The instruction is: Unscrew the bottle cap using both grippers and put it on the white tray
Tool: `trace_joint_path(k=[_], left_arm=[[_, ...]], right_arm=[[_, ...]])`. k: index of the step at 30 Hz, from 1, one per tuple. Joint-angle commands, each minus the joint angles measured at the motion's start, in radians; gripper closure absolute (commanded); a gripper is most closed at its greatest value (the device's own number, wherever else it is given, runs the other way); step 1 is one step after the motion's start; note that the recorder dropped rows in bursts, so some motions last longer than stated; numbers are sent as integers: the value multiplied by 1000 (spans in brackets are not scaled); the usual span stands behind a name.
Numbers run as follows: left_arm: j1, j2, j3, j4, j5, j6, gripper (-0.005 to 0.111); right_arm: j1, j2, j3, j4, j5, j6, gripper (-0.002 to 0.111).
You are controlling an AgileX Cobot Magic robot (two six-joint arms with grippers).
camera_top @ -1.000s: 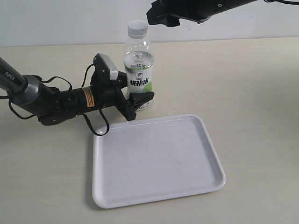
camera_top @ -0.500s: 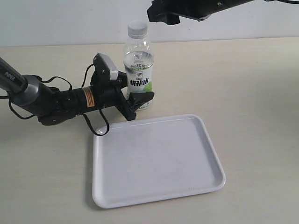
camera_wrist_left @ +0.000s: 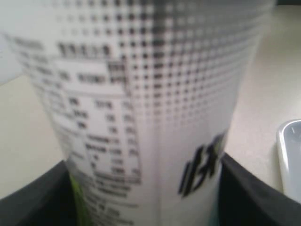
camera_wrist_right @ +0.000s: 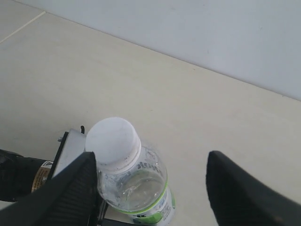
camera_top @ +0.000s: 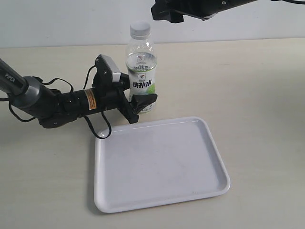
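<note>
A clear plastic drink bottle (camera_top: 141, 71) stands upright on the pale worktop (camera_top: 252, 86), its long axis vertical and its neck pointing straight up, the white ribbed bottle cap (camera_top: 140, 29) screwed on at the top. The label's dark characters and green band face the exterior camera.

The left gripper (camera_top: 138, 107) lies low and nearly level along the worktop, its black fingers (camera_wrist_left: 249, 197) closed against either side of the bottle's lower body, just below the label's green band (the left wrist view is filled by the blurred label, with a finger at each bottom corner). A white-grey camera block (camera_top: 108, 67) sits on top of this arm, and an orange sticker (camera_top: 90, 99) shows on its side.

The right gripper (camera_top: 167, 14) hangs in the air above the bottle and a little to the right of the cap in the exterior view. Its fingers (camera_wrist_right: 70, 193) are spread wide and hold nothing; in the right wrist view the cap sits close beside one finger, well apart from the other.

The white tray (camera_top: 162, 162) lies flat on the worktop just in front of the bottle, with nothing on it.
</note>
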Motion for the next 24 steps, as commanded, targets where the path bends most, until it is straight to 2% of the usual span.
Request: trace_joint_path(k=[1, 11, 17, 21, 24], left_arm=[[-5, -9, -2, -7, 16, 0, 107], [-5, -9, -2, -7, 16, 0, 107], [-5, -9, -2, -7, 16, 0, 107], [-5, -9, -2, -7, 16, 0, 107], [-5, -9, -2, -7, 16, 0, 107]], right_arm=[[1, -8, -10, -5, 3, -4, 44], [1, -8, -10, -5, 14, -36, 44], [1, 16, -10, 29, 25, -118, 36], [1, 57, -11, 148, 23, -218, 36], [1, 57, -11, 279, 51, -381, 36]])
